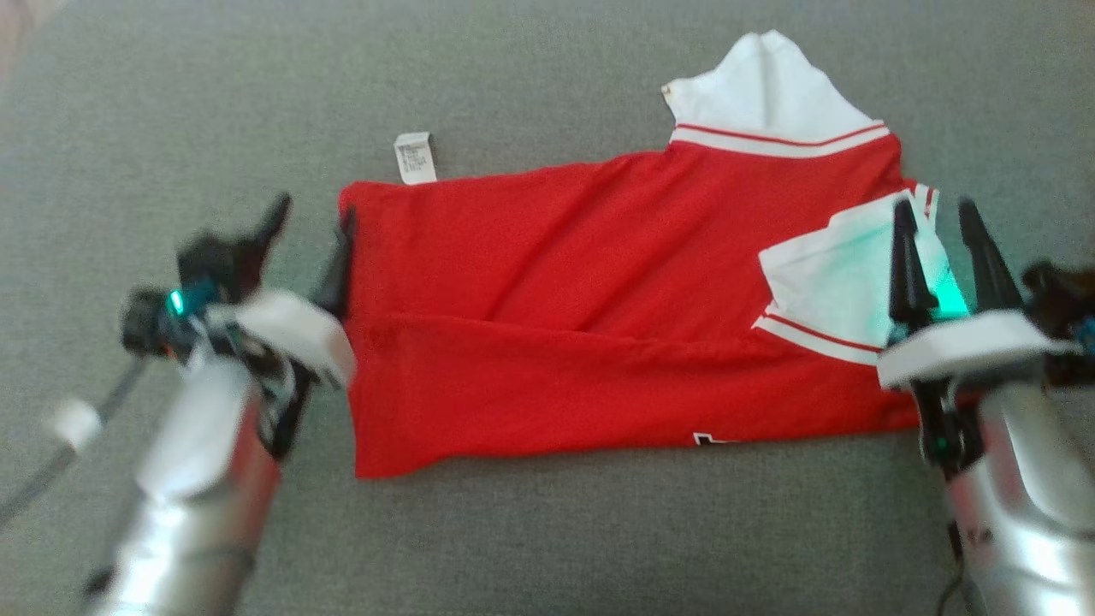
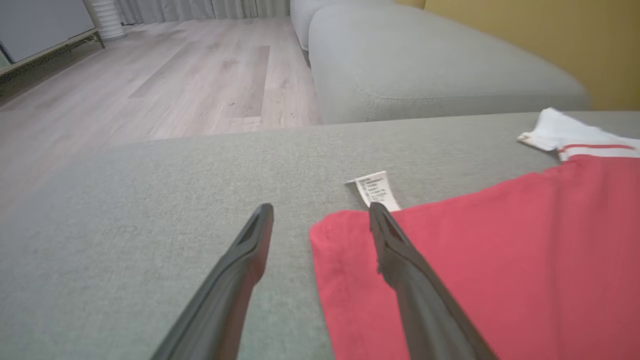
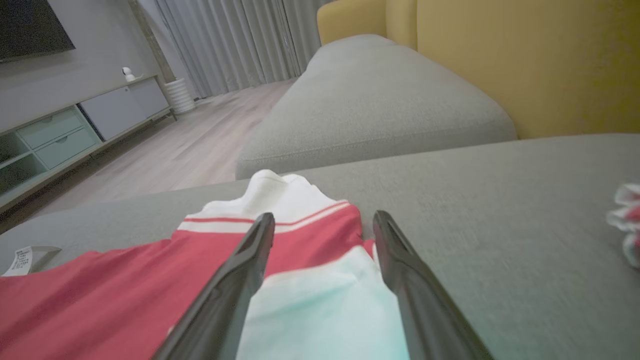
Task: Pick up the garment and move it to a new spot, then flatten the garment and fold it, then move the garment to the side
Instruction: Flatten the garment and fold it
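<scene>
The garment (image 1: pixel 582 299) is a red shirt with white, red-striped sleeves, folded lengthwise and lying flat on the grey cushion (image 1: pixel 547 539). A white care label (image 1: pixel 415 157) sticks out at its far left corner. My left gripper (image 1: pixel 315 218) is open at the shirt's left edge, one finger over the red cloth (image 2: pixel 500 260) and one over bare cushion. My right gripper (image 1: pixel 939 224) is open above the folded-in white sleeve (image 1: pixel 834 274) at the shirt's right end; the sleeve (image 3: pixel 320 310) lies between its fingers, not pinched.
A second grey cushion (image 3: pixel 370 105) lies beyond, with a yellow backrest (image 3: pixel 525 60) to its right. Wooden floor (image 2: pixel 165 85) and a low cabinet (image 3: pixel 75 130) lie past the cushion's far edge. A small white-and-red cloth (image 3: pixel 626 220) sits at the far right.
</scene>
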Motion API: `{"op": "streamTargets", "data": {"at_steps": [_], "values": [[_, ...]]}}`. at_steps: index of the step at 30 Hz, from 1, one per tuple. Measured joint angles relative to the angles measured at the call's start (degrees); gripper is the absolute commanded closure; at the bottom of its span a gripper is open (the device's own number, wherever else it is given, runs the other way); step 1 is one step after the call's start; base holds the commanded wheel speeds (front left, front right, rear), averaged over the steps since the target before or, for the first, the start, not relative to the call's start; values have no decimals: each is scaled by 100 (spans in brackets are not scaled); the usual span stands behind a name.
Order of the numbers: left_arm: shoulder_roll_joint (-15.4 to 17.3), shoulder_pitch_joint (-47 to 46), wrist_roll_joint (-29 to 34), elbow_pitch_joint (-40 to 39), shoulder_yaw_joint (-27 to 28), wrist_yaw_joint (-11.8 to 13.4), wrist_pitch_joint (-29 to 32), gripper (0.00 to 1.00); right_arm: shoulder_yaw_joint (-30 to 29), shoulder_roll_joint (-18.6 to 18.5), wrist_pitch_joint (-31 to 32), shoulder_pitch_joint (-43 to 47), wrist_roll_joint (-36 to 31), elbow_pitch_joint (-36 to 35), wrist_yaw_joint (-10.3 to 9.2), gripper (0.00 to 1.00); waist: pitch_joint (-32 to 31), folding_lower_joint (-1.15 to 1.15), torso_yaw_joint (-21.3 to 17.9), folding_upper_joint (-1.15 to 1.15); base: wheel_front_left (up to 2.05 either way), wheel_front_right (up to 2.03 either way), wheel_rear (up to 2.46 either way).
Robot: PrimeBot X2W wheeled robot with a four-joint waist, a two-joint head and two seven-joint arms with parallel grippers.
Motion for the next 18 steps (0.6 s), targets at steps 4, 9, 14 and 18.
{"op": "streamTargets", "data": {"at_steps": [4,9,14,18], "values": [[353,-701,-425,358,-569,-44,766,0,245,-33,51,-480,11,-4,0,0,255,0,-81,0,0,0,0],[668,-906,-1241,369,-1336,-46,1192,0,445,-105,49,-721,30,29,0,0,537,0,-178,0,0,0,0],[934,-1038,-1604,452,-1631,-46,961,0,487,-160,41,-801,71,87,0,0,732,0,-205,0,0,0,0],[917,-1179,-1739,541,-1875,-46,797,0,547,-290,42,-936,130,105,0,0,841,-1,-163,0,0,0,0]]}}
